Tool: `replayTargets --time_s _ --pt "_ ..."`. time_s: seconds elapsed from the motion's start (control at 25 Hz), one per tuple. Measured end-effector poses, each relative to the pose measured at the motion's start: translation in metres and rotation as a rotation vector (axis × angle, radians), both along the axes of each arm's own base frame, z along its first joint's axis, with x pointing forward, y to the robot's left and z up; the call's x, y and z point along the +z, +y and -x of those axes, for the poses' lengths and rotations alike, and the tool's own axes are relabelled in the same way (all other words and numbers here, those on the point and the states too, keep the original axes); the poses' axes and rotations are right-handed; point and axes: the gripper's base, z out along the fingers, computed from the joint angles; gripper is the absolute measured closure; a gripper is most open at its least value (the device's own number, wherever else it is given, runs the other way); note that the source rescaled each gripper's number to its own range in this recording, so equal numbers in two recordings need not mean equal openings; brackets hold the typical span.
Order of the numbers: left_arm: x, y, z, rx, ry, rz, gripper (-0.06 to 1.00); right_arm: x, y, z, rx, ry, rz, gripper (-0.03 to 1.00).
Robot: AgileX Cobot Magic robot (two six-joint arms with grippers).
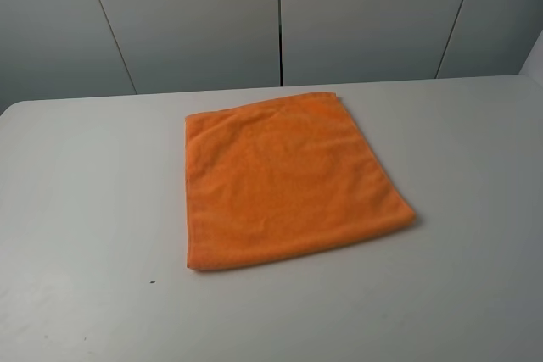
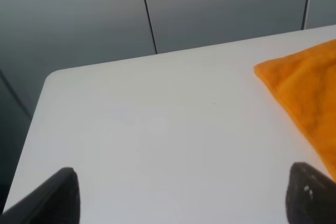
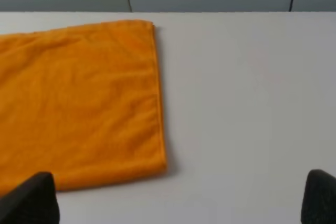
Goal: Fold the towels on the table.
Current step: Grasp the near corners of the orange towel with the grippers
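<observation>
1. Bottom of each wrist view: the left gripper [image 2: 185,199] and the right gripper [image 3: 176,201] are spread wide and hold nothing.
2. Centre of the high frame: the orange towel [image 1: 288,180] lies flat on the table [image 1: 85,209].
3. It is probably light, limp and fuzzy. Pinch its two near corners and fold them towards the far edge.

On the left end effector [image 2: 181,198], two matte black fingers [image 2: 58,198], blunt-tipped, one flecked with tiny pale specks. Over to the right end effector [image 3: 178,200]: same dark, rounded fingertips [image 3: 31,200].
</observation>
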Motion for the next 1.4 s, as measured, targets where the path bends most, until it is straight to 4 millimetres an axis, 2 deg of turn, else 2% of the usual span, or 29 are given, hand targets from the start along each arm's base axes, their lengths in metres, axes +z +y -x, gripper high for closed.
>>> replayTargets --time_s 0.16,0.28,0.4,0.56,0.68,0.8,0.92,1.12,1.4 --pt "0.001 0.0 -0.028 -0.013 0.109 -0.033 -0.06 0.004 0.003 -0.002 0.009 -0.043 -0.047 -0.03" --pt "-0.002 -0.002 -0.061 -0.035 0.224 -0.065 -0.06 0.01 0.002 -0.006 0.018 -0.11 -0.019 -0.03" --pt "-0.007 -0.005 -0.098 -0.085 0.347 -0.093 -0.06 0.018 0.004 -0.024 0.056 -0.11 0.032 -0.03" --pt "-0.007 -0.016 -0.143 -0.169 0.47 -0.121 -0.06 0.018 0.01 -0.062 0.154 -0.001 0.11 -0.03" --pt "-0.01 -0.027 -0.182 -0.218 0.558 -0.144 -0.06 0.01 0.016 -0.099 0.274 0.139 0.194 -0.03" --pt "-0.027 -0.043 -0.216 -0.299 0.647 -0.213 -0.06 0.0 0.022 -0.134 0.425 0.236 0.262 -0.03" --pt "-0.051 -0.059 -0.242 -0.414 0.713 -0.33 -0.06 -0.01 0.029 -0.165 0.567 0.299 0.317 -0.03" --pt "-0.084 -0.086 -0.265 -0.555 0.723 -0.456 -0.06 -0.033 0.043 -0.208 0.788 0.392 0.475 -0.03" --pt "-0.123 -0.117 -0.27 -0.719 0.798 -0.606 -0.06 -0.059 0.057 -0.244 0.978 0.443 0.651 -0.03"
